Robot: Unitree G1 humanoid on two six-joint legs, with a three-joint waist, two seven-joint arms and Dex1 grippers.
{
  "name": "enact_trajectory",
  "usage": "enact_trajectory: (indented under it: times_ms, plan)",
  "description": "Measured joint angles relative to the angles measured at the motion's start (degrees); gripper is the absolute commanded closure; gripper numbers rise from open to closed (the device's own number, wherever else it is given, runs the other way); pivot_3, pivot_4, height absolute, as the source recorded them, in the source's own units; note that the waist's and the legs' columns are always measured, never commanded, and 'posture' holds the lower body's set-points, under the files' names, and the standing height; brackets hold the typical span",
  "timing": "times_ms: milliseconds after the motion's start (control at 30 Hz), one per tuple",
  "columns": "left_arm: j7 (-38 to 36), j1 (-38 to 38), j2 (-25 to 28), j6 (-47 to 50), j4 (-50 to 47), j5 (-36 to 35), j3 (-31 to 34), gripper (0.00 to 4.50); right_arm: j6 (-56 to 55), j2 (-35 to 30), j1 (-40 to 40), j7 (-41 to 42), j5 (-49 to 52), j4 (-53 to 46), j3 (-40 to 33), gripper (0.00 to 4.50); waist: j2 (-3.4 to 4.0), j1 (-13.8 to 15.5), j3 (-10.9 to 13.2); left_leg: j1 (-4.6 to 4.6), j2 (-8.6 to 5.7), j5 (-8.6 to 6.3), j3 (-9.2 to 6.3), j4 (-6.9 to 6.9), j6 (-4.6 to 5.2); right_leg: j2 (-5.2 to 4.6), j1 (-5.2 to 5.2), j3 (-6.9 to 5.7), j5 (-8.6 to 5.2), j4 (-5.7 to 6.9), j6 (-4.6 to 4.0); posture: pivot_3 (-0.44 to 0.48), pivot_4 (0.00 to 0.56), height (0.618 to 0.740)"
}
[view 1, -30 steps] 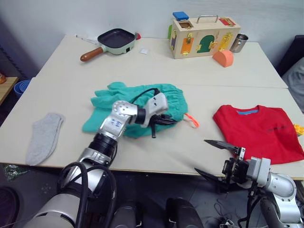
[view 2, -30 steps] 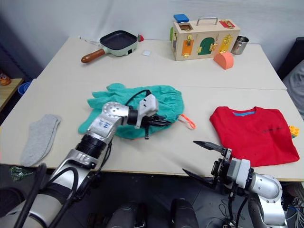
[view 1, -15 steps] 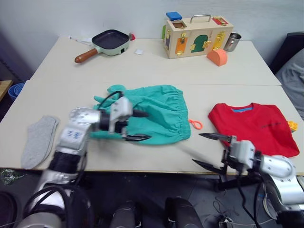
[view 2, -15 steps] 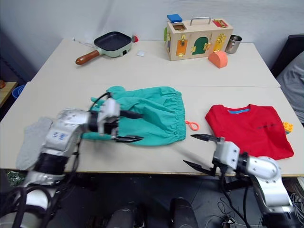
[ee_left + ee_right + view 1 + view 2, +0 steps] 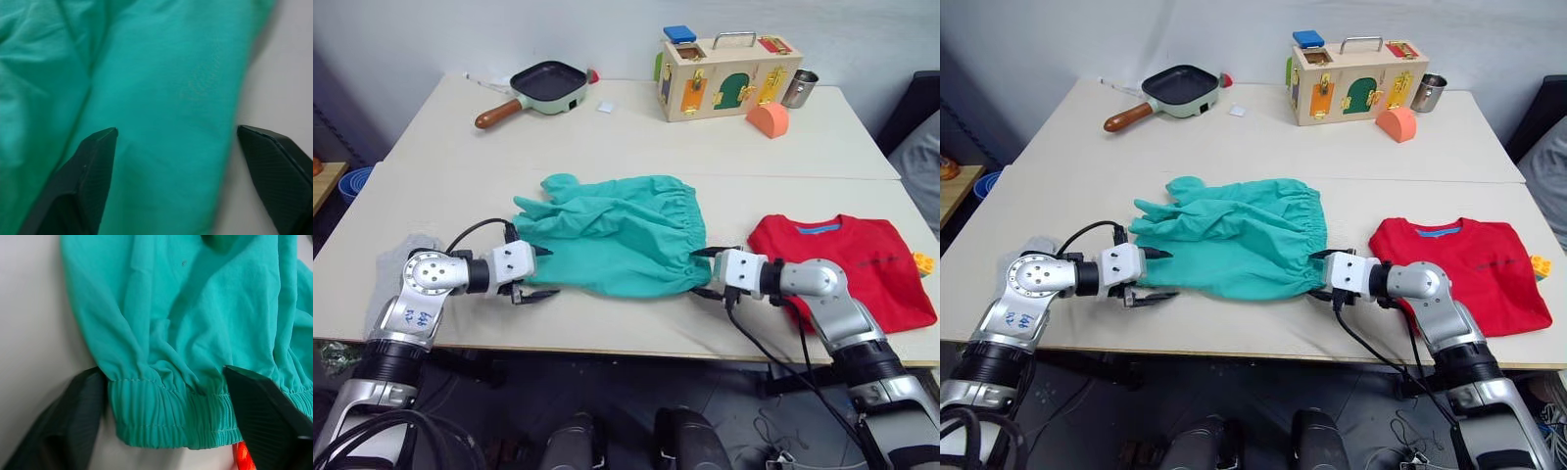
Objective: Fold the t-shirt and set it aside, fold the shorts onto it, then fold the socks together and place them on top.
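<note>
The shorts (image 5: 612,245) look thin, limp and light; the right claw (image 5: 705,271), fingers apart, straddles the elastic hem; the left claw (image 5: 536,271), also spread, brackets the opposite edge, both sensible pinch spots.

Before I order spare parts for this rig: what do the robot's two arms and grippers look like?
Both arms are silver-grey metal with rounded joint housings and black lower segments, and loose black cables run along them. The left arm's round joint carries small blue markings. The left gripper and the right gripper each have a pale grey block body and two black pointed fingers, textured on their inner faces.
</note>
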Motion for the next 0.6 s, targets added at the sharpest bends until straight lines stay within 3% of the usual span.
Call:
enact_trajectory:
  times_ms: [100,233,367,500,600]
  plan:
    - [2.32,-1.01,-0.27,0.17,1.72,1.41,-0.61,2.16,0.17,0.25,-1.08,0.31,-0.15,0.64,0.2,3.1,0.0,-0.19,0.0,0.04,0.01,0.03,0.0,-0.01,-0.04,0.01,-0.01,0.0,0.0,0.08,0.0,0.0,0.15,0.74]
    - [-0.83,-0.92,3.13,5.13,2.07,0.07,-0.53,3.39,2.73,0.77,-1.71,2.78,1.67,-0.93,0.51,4.5,0.1,-0.9,-0.06,0.17,0.07,0.07,0.1,-0.12,-0.13,0.08,-0.01,0.07,-0.01,0.09,-0.01,0.0,0.15,0.74]
    - [-5.98,2.08,3.78,15.51,-0.75,-7.62,3.07,4.48,5.8,0.76,-1.56,3.62,4.53,-2.68,-0.24,4.5,0.12,-1.75,-0.07,0.11,0.13,0.1,0.11,-0.19,-0.19,0.13,-0.09,0.07,-0.03,0.12,-0.05,0.0,0.15,0.74]
    - [-14.79,7.43,6.41,28.51,-10.0,-18.82,5.49,4.48,7.73,-0.81,-0.38,6.5,9.35,-4.11,-3.0,4.5,0.07,-1.6,0.0,-0.08,0.12,0.09,0.06,-0.2,-0.2,0.15,-0.17,0.04,-0.03,0.13,-0.05,0.0,0.15,0.74]
    - [-17.51,8.1,9.32,36.51,-17.56,-25.96,8.62,4.48,7.58,-2.94,0.58,10.41,12.49,-5.05,-4.4,4.5,0.01,-0.66,0.04,-0.12,0.07,0.07,-0.01,-0.15,-0.16,0.09,-0.14,0.02,-0.03,-0.09,-0.04,0.0,0.15,0.74]
